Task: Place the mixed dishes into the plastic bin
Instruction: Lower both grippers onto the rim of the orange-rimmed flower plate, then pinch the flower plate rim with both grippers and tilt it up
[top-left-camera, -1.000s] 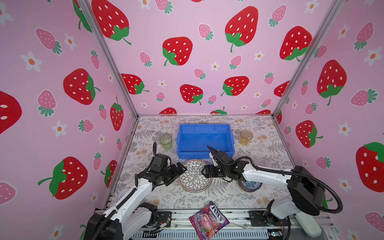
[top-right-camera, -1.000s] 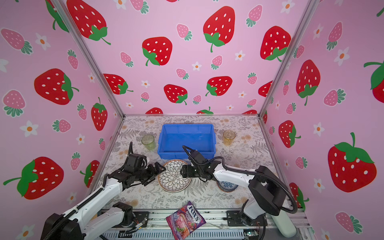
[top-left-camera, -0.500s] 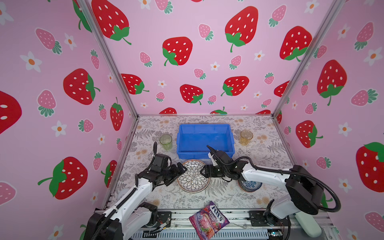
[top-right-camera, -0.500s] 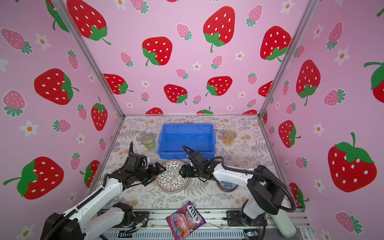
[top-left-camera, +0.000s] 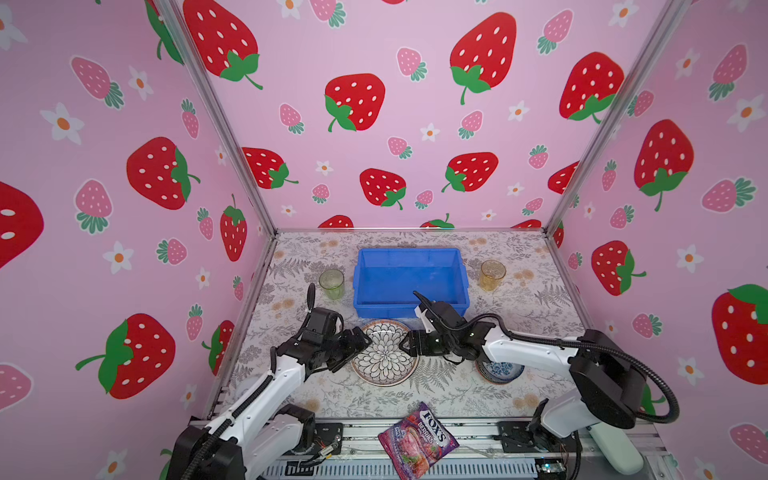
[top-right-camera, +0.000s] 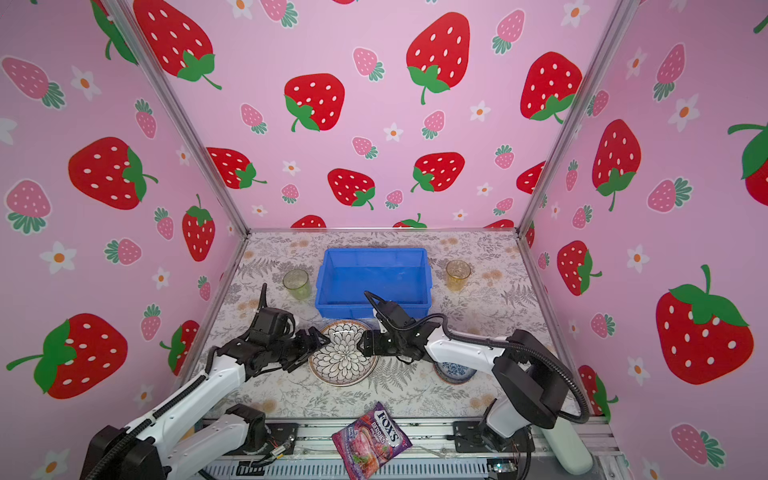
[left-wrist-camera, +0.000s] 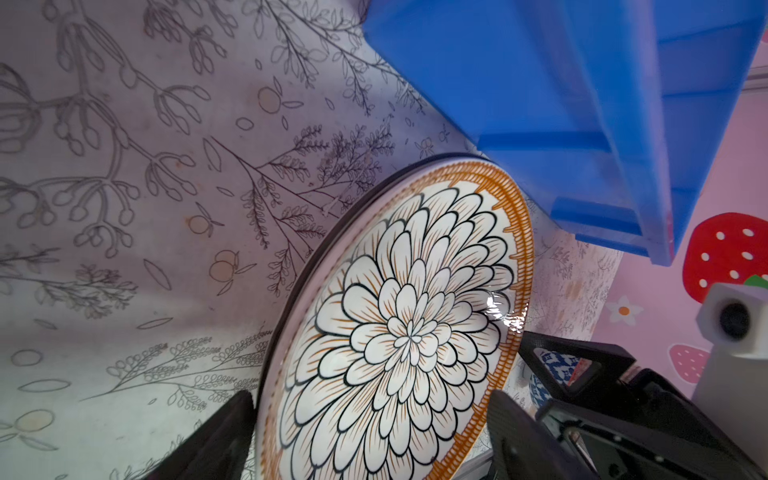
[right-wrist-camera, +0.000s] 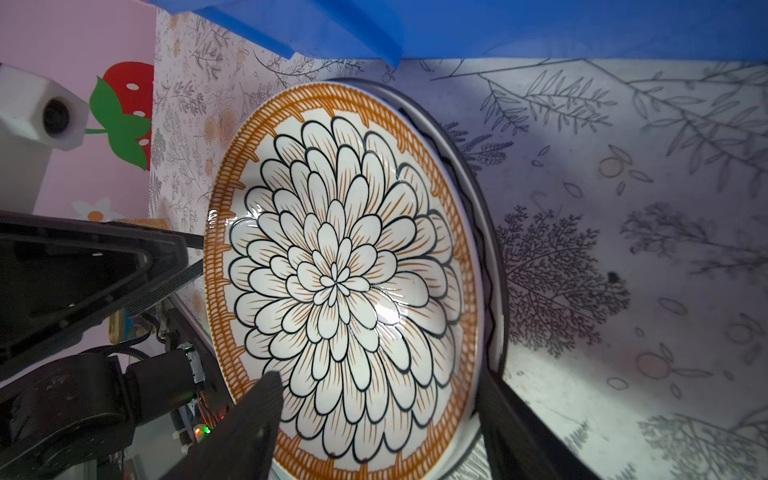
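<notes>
Since a second ago, when both arms were already at the dish's rim, things have tightened up. The left gripper (top-left-camera: 356, 350) is up against the left rim of the petal plate (top-left-camera: 384, 353), and the right gripper (top-left-camera: 409, 344) is parked at the opposite rim. Both sets of jaws have narrowed a touch but they're nowhere near pressed together: spread around the rim, nothing pinched that I can see.

The plate also looks like it's scooted slightly toward the left arm, so I'm guessing the right one nudged it. It sits on the floral tablecloth (top-left-camera: 536, 307), just in front of the near wall of the blue plastic bin (top-left-camera: 409, 309), not in it.

My read is that this is the set-up for a two-handed lift. Nothing has gone in the bin so far, and the green tumbler (top-left-camera: 331, 284) and amber tumbler (top-left-camera: 493, 275) stand either side of it.

Stuff I can't make out:
- The right wrist view shows a second plate (right-wrist-camera: 493, 266) with a dark zigzag rim under the petal one. No idea whether the fingers (right-wrist-camera: 249, 432) would catch both or just the top.
- Whether any pad actually touches the rim is hidden too. In the left wrist view the fingers (left-wrist-camera: 224, 436) are cut off by the frame edge.
- The blue patterned bowl (top-left-camera: 498, 370) is half buried under the right forearm.
</notes>
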